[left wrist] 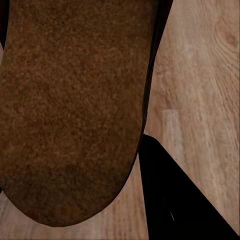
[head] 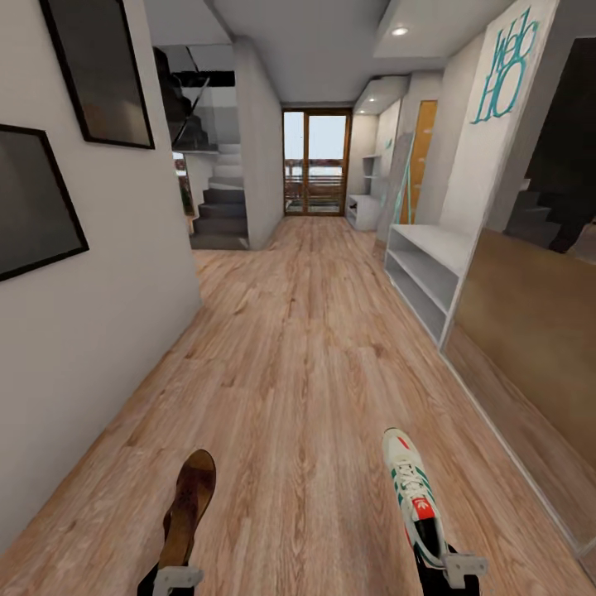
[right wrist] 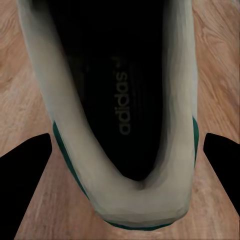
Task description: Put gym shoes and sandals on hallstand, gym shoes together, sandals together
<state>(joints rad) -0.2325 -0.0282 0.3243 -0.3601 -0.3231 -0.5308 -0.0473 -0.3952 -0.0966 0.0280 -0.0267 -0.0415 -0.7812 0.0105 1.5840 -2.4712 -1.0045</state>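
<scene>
Left pincer [head: 175,577] pinching sandal [head: 189,505]; right pincer [head: 454,571] pinching gym shoe [head: 411,490] (hallstand [head: 430,265] shelves bare).

The corridor floor [head: 298,348] is light wood-grain planking with knots and darker streaks and a faint satin sheen. The sandal [left wrist: 70,110] looks like matt brown leather, its sole finely grained and suede-like. The gym shoe [right wrist: 75,150] has smooth white leather-like sides with green trim, and the hallstand [head: 430,265] is smooth, matt pale grey.
</scene>
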